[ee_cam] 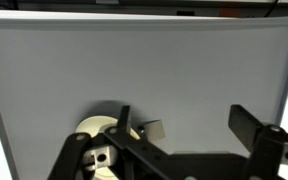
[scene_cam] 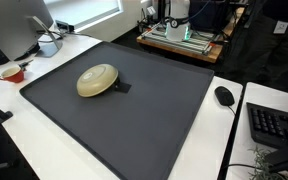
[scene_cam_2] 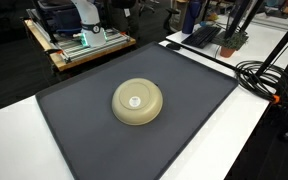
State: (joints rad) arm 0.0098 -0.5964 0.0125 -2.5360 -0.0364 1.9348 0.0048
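Note:
A beige bowl (scene_cam: 97, 80) lies upside down on a dark grey mat (scene_cam: 154, 120); it also shows in the other exterior view (scene_cam_2: 137, 102) and at the lower left of the wrist view (ee_cam: 96, 140). A thin flat piece sticks out from under the bowl, and shows as a dark bit next to the bowl in an exterior view (scene_cam: 122, 87). My gripper (ee_cam: 182, 120) is open and empty above the mat. Its left finger stands over the bowl's edge, and the flat piece lies between the fingers. The gripper is out of both exterior views.
A black mouse (scene_cam: 224, 96) and a keyboard (scene_cam: 276, 125) lie on the white table beside the mat. A small red cup (scene_cam: 12, 73) and a monitor (scene_cam: 19, 25) stand at the other side. Black cables (scene_cam_2: 264, 75) run along the table. A wooden cart (scene_cam_2: 84, 42) stands behind.

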